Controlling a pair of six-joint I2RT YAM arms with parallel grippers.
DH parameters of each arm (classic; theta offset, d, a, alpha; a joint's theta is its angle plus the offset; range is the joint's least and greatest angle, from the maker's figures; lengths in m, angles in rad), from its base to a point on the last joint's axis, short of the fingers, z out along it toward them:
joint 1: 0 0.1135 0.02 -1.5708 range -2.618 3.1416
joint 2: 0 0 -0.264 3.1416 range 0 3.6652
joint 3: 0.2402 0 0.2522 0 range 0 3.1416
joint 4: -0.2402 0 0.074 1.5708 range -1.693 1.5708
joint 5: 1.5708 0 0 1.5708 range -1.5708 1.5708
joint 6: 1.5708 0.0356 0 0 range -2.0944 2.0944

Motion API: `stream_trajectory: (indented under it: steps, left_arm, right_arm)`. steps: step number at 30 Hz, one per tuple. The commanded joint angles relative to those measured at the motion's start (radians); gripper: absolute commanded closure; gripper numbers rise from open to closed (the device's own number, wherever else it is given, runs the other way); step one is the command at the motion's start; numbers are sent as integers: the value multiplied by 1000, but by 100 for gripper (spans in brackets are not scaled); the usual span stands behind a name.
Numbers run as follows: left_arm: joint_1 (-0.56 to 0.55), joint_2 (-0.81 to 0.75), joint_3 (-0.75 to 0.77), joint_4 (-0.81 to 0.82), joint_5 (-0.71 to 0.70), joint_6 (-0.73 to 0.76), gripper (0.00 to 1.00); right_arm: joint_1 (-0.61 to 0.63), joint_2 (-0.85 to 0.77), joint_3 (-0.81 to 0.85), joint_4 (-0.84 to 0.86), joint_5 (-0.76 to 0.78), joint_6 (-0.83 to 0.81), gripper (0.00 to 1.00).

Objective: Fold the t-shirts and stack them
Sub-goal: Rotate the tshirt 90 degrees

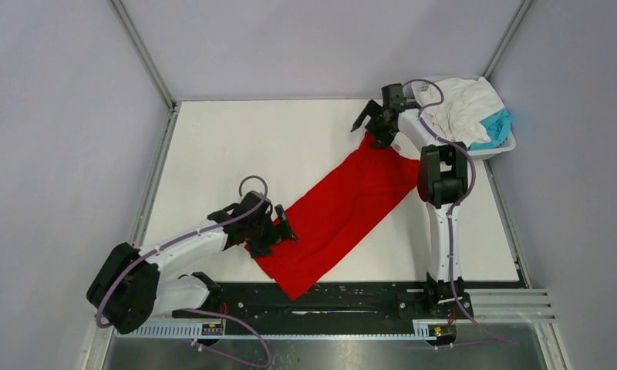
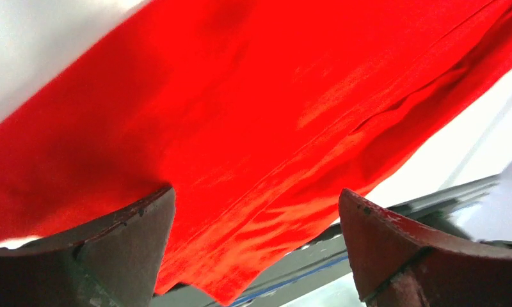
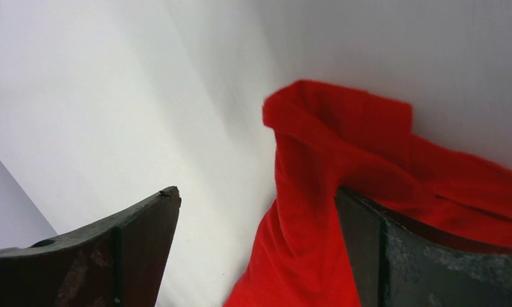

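— Where's the left pincer (image 1: pixel 281 230)?

— Its two fingers stand wide apart with nothing nipped between them. Seen from its own wrist, the red t-shirt (image 2: pixel 266 115) fills the space just past the tips. From above, it sits at the cloth's 9 o'clock edge, towards the near end. I cannot tell whether it touches the cloth or hangs over it.

— And the right pincer (image 3: pixel 256 192)?

— Spread apart as well. A bunched end of the red cloth lies against the inside of the finger (image 3: pixel 381 256) on the right of its wrist view. The other finger has only bare white table (image 1: pixel 236 146) beside it.

— How does the shirt lie?

— It is folded to a long strip, aslant across the table. It runs from 6 o'clock, where the near corner reaches onto the black rail (image 1: pixel 352 297), up towards 1 o'clock, where the right pincer is.

— Any containers?

— One, a white basket (image 1: pixel 497 149) in the table's far corner at about 2 o'clock. A white t-shirt (image 1: pixel 463 108) is heaped in it, and a teal t-shirt (image 1: pixel 497 127) is tucked in at the heap's 4 o'clock side.

— Anything in the way?

— The right arm's black elbow (image 1: pixel 442 173) stands between the strip's far end and the basket, overlapping the cloth's 3 o'clock edge. Its cable loops over the basket's near rim.
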State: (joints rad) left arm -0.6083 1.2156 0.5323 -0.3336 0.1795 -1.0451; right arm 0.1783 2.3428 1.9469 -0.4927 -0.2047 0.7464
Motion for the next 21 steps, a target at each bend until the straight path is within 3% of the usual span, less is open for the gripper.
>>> stream_trajectory:
  steps: [1, 5, 7, 9, 13, 17, 21]
  left_arm:
    - [-49, -137, 39, -365, -91, 59, 1]
    - [-56, -278, 55, -358, -121, 125, 1]
    - [-57, -290, 56, -318, -130, 158, 1]
    - [-60, -254, 68, -259, -97, 180, 1]
    - [-100, -123, 114, -117, -5, 235, 1]
    - [-165, 46, 180, -79, 10, 278, 1]
    - [-189, 201, 212, -66, 24, 289, 1]
  right_arm:
    - [9, -38, 223, -207, -5, -126, 0]
    - [39, -178, 240, -339, 102, -262, 0]
    - [64, -295, 90, -335, 164, -293, 0]
    - [88, -440, -194, -249, 191, -275, 0]
    - [130, -669, -639, -50, 144, -171, 1]
    - [156, -698, -791, -3, 110, -151, 1]
    - [156, -613, -767, -44, 162, -167, 1]
